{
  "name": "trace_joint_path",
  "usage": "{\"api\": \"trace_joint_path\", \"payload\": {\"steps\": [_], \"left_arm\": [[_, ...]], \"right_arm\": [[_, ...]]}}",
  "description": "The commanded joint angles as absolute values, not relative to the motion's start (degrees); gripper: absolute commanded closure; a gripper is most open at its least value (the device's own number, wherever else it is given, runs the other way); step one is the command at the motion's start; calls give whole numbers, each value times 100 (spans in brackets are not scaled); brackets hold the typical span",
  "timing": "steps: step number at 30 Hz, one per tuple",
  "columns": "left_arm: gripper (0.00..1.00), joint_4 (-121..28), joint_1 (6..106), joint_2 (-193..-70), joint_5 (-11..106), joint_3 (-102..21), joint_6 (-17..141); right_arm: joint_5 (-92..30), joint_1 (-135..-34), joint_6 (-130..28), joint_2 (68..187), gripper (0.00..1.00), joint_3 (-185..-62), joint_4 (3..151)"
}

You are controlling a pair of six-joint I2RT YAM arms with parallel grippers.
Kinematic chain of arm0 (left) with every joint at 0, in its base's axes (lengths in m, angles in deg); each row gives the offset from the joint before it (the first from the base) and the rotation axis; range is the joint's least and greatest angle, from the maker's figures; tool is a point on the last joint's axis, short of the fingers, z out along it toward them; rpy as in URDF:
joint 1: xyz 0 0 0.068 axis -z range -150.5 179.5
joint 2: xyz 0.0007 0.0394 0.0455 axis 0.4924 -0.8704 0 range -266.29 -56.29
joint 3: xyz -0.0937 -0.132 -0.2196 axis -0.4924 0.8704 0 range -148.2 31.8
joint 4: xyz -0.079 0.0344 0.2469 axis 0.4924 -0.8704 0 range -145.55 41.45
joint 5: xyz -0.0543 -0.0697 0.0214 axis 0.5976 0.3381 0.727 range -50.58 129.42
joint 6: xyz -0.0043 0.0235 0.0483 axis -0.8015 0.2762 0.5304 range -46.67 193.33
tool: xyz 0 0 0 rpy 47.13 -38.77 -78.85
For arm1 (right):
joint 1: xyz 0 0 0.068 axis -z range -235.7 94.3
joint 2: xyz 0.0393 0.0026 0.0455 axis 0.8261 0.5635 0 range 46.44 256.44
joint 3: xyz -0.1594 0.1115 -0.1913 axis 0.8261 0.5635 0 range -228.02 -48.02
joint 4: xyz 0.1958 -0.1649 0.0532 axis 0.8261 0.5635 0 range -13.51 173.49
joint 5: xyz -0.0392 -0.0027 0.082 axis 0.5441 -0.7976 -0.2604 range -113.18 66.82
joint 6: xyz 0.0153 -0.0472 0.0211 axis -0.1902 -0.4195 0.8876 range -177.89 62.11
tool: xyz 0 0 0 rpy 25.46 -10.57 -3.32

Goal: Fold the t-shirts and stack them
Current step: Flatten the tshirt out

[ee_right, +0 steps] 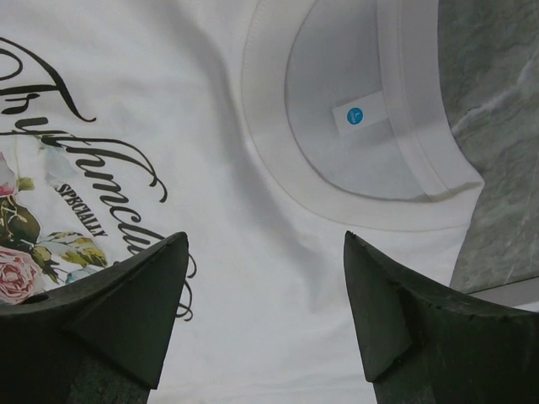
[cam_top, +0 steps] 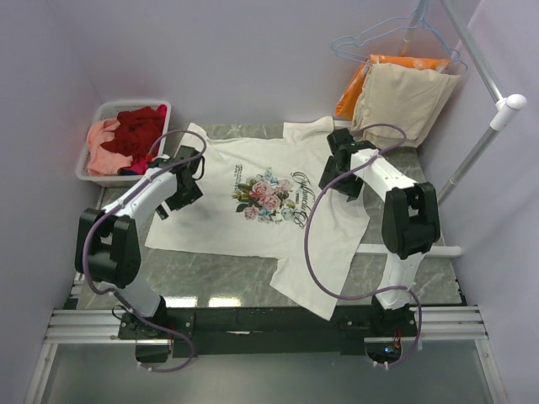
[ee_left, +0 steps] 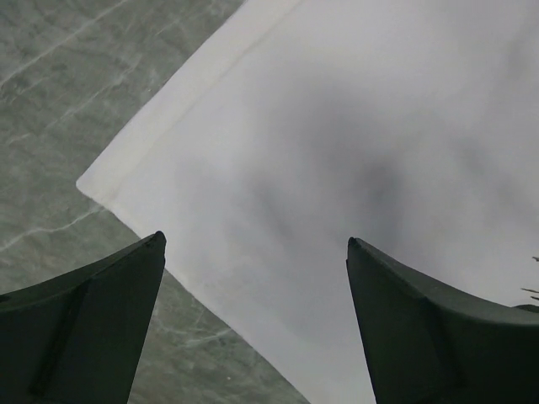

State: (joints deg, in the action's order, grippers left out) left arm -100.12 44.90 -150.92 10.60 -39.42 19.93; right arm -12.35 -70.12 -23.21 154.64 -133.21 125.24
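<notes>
You have the white tee point(cam_top: 253, 227) spread flat on the marble table point(cam_top: 210, 278), flower print point(cam_top: 271, 195) face up. Its collar point(ee_right: 269, 126) is at the right and its hem at the left; one sleeve points to the far edge, the other to the near edge. Your left gripper point(ee_left: 255, 240) hangs over the hem corner point(ee_left: 84, 181), jaws wide apart, nothing between them. Your right gripper point(ee_right: 265, 237) hangs over the chest just beside the collar, jaws also apart and empty; the neck label point(ee_right: 358, 116) shows inside the collar. In the white bin point(cam_top: 93, 172) at the far left you have a dark red tee point(cam_top: 139, 130) and a pink tee point(cam_top: 101, 151), both bunched up. At the far right a beige cloth point(cam_top: 404, 101) hangs in front of an orange cloth point(cam_top: 396, 61), with a blue hanger point(cam_top: 379, 34) above them.
</notes>
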Motion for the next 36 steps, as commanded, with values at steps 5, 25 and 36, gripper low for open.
{"api": "trace_joint_path", "payload": {"steps": [5,25,36], "left_arm": [[7,-10041,4462,-15024,1436,-3492,1296],[7,-9496,3917,-15218,2430,-2104,812],[7,-9820,3943,-14138,2844,-1338,417]], "right_arm": [[-1333,-7240,-2344,15621,20,-13662,12501],[-1315,-7293,-2361,15428,20,-13591,12588],[-1386,-7302,-2423,15183,20,-13425,12694]]}}
